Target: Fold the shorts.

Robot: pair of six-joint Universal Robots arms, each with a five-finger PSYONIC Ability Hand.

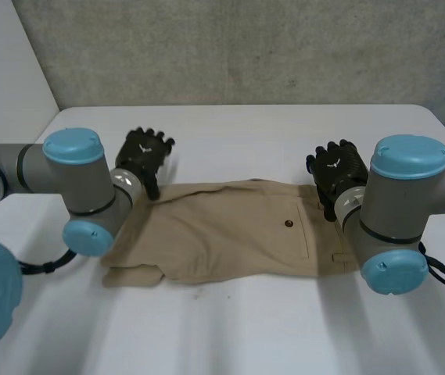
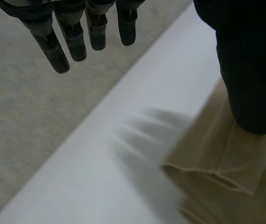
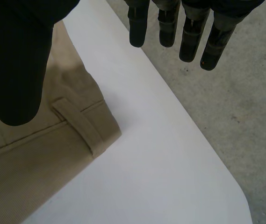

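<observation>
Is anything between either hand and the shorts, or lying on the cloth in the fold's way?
Nothing visible does. The left hand and right hand are open at the far corners of the shorts, thumbs over the cloth. Nothing lies on the shorts or on the table around them.

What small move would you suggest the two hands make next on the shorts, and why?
Probably close the left hand and the right hand on the far corners of the shorts. The shorts lie flat, and both hands are open, thumbs over those corners, fingers straight beyond the far edge.
</observation>
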